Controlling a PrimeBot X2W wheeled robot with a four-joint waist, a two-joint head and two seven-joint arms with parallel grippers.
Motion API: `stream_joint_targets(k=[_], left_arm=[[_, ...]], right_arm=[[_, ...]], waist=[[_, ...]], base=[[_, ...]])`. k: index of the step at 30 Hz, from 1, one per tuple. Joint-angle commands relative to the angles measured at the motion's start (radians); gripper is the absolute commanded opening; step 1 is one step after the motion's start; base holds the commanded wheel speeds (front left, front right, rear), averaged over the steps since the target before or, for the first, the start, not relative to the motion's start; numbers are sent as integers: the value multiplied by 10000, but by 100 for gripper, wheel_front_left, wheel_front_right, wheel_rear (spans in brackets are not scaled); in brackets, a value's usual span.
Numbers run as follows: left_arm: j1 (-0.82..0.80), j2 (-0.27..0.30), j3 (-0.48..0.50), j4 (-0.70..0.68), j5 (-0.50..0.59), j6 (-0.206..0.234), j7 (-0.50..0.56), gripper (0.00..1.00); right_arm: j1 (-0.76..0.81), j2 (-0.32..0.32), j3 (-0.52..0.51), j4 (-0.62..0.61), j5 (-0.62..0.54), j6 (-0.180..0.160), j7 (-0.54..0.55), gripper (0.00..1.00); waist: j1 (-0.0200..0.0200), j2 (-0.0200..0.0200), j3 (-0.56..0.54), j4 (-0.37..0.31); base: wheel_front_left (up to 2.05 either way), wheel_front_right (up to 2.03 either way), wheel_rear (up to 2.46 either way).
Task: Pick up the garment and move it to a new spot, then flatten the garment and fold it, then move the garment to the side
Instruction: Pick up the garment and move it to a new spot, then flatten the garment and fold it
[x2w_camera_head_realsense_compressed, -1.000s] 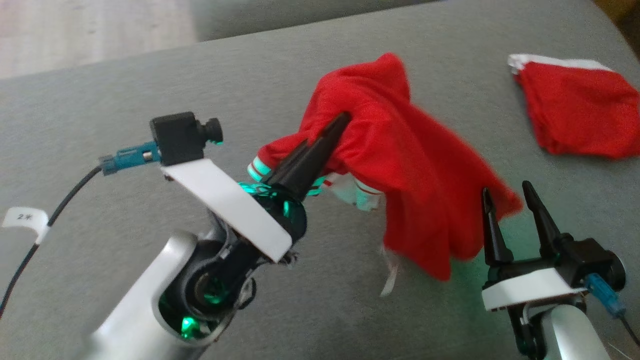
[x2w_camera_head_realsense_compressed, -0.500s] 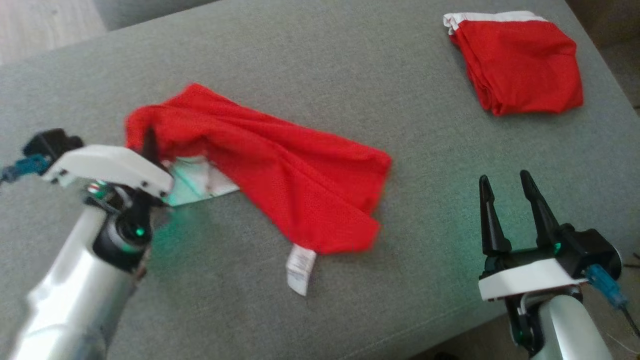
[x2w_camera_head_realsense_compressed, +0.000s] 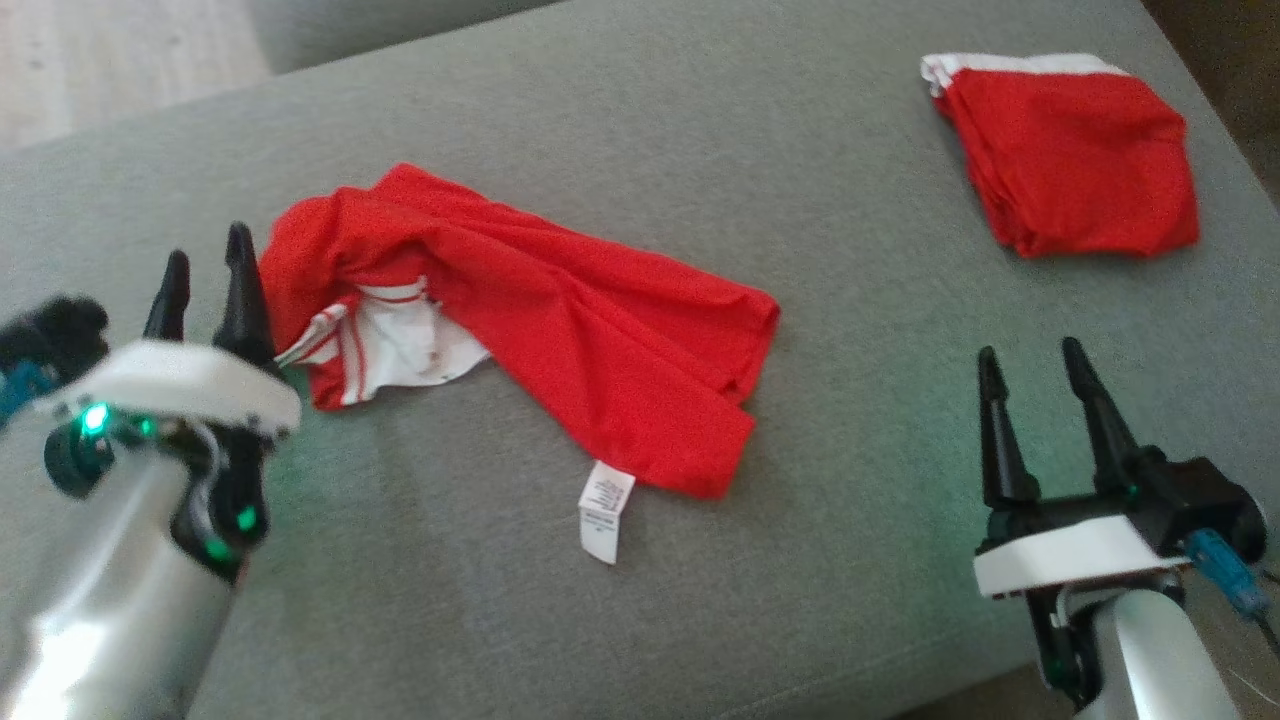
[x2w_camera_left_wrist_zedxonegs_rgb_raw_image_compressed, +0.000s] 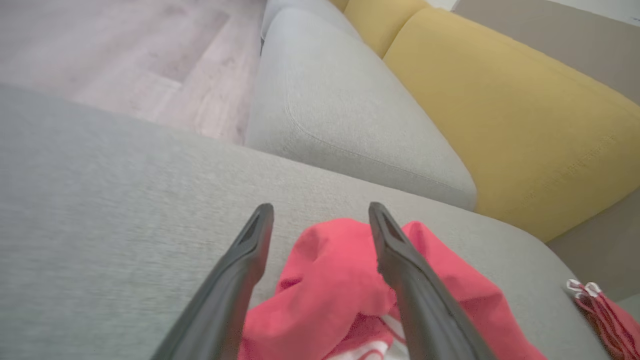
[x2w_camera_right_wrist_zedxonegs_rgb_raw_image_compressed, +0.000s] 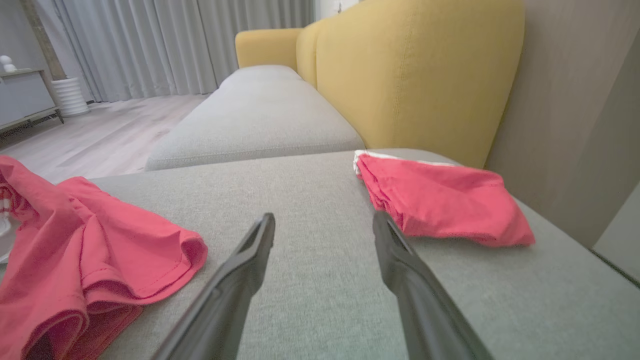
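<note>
On grey sofa seat (x2w_camera_head_realsense_compressed: 700, 130), red garment (x2w_camera_head_realsense_compressed: 600, 340)

Nothing here can be read as a word, brand or number. The only printed thing is a small white care tag (x2w_camera_head_realsense_compressed: 606, 510) hanging from the near edge of the crumpled red garment (x2w_camera_head_realsense_compressed: 600, 340). It lies flat on the grey cushion (x2w_camera_head_realsense_compressed: 700, 150), and its faint grey lines of print are too small and blurred to make out.
</note>
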Motion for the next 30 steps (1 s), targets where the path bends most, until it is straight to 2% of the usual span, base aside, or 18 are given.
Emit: stream_joint_targets(k=[1, 4, 6, 10, 14, 17, 23, 30], left_arm=[[61, 492, 258, -380, 302, -37, -399, 100], [769, 631, -98, -866, 1160, 82, -1187, 100], [1299, 492, -125, -1240, 1533, 274, -1445, 100], [2482, -41, 223, -2135, 2438, 651, -1589, 100], [3936, -739, 1101, -2986, 3860, 673, -1596, 100], [4915, -1241, 1733, -3399, 5005, 454, -1598, 100], [6345, -2294, 3186, -3974, 7394, -278, -1599, 100], [6931, -3106, 4219, -3933, 8595, -1213, -1599, 100]], right_arm=[[35, -60, 76, -351, -121, 67, -112, 100], [185, -60, -180, -482, -345, 67, -112, 100], [318, -60, -352, -545, -481, 67, -112, 100], [635, -60, -761, -679, -725, 67, -112, 100], [970, -60, -994, -714, -1019, 67, -112, 100], [1194, -60, -1140, -683, -1083, 67, -112, 100], [1633, -60, -1071, -414, -913, 67, -112, 100], [1859, -60, -945, -225, -859, 67, -112, 100]], waist=[[0, 0, -278, 319], [0, 0, -528, 709], [0, 0, -707, 1016], [0, 0, -1086, 1659], [0, 0, -1452, 2166], [0, 0, -1672, 2502], [0, 0, -2012, 3010], [0, 0, -2235, 3213]], base=[[0, 0, 0], [0, 0, 0], [0, 0, 0], [0, 0, 0], [0, 0, 0], [0, 0, 0], [0, 0, 0], [0, 0, 0]])
